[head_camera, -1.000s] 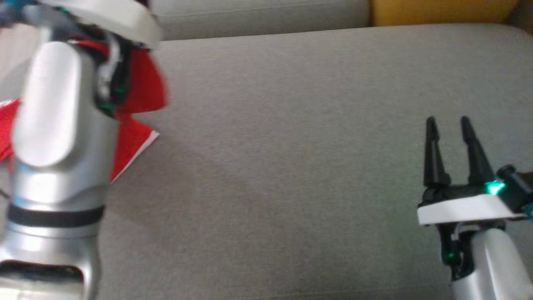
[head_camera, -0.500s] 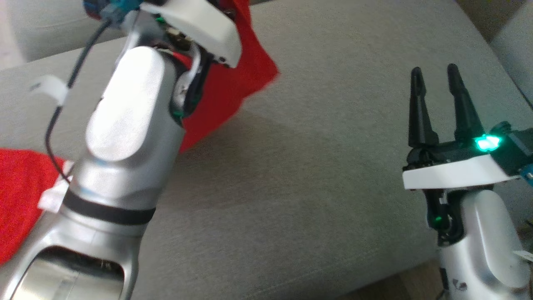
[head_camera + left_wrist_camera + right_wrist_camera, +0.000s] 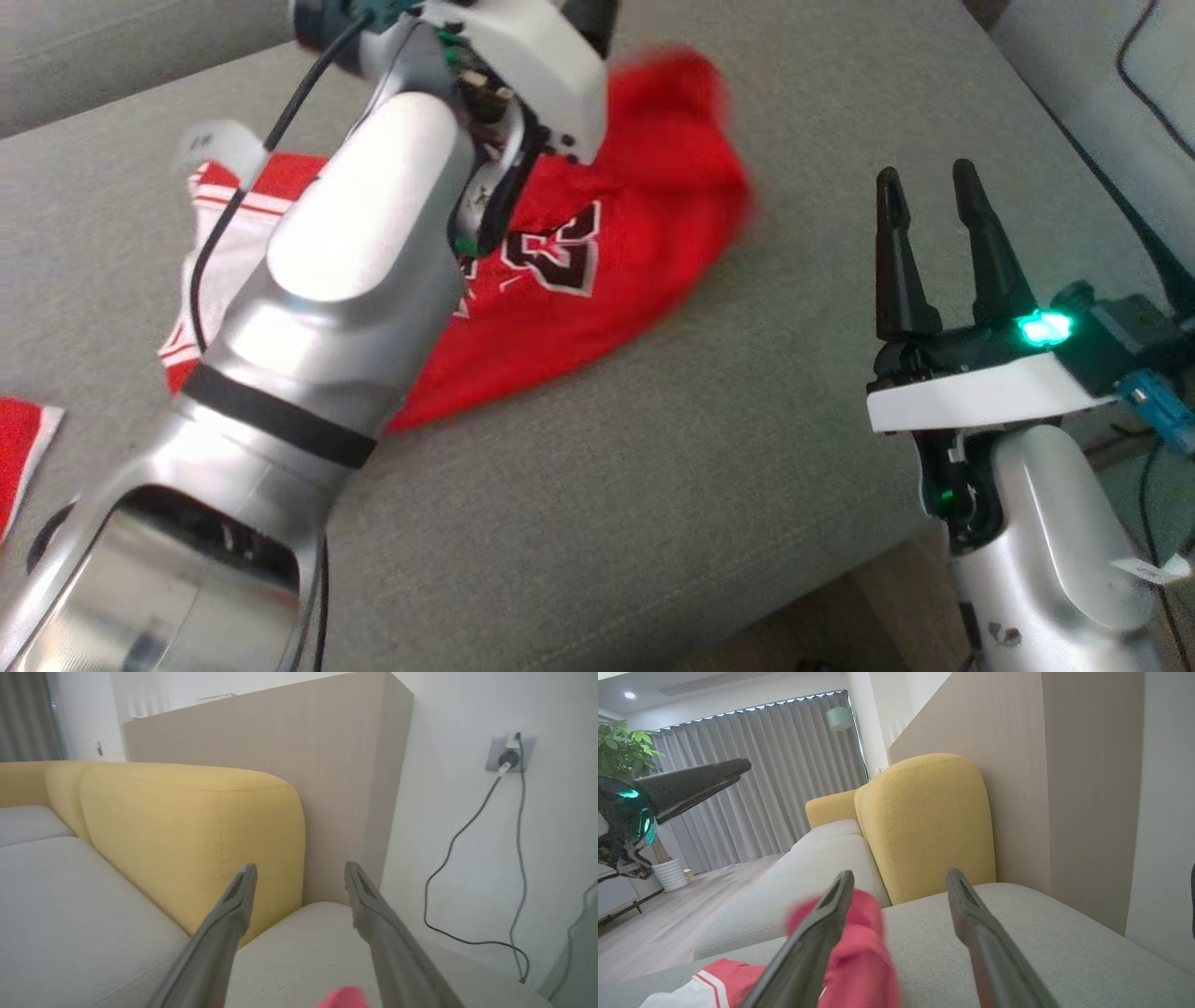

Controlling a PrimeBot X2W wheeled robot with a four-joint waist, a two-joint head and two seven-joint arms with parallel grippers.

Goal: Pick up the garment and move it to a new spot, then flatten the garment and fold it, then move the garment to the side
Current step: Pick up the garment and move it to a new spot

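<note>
L gripper [image 3: 299,872] has its fingers spread w/ nothing btwn them. Vs. half a sec ago, the red jersey [image 3: 635,243] no longer hangs bunched at it. It lies crumpled on the grey sofa cushion [image 3: 747,448], far edge blurred, prob. still settling. R gripper [image 3: 924,182] is also released, empty, near the jersey's right edge. Relocation looks done; flattening comes next.

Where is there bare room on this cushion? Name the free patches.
Bare grey cushion lies between the red garment and the right gripper, and along the near edge below the garment. Crowded at left: the garment spreads there under the left arm.
</note>
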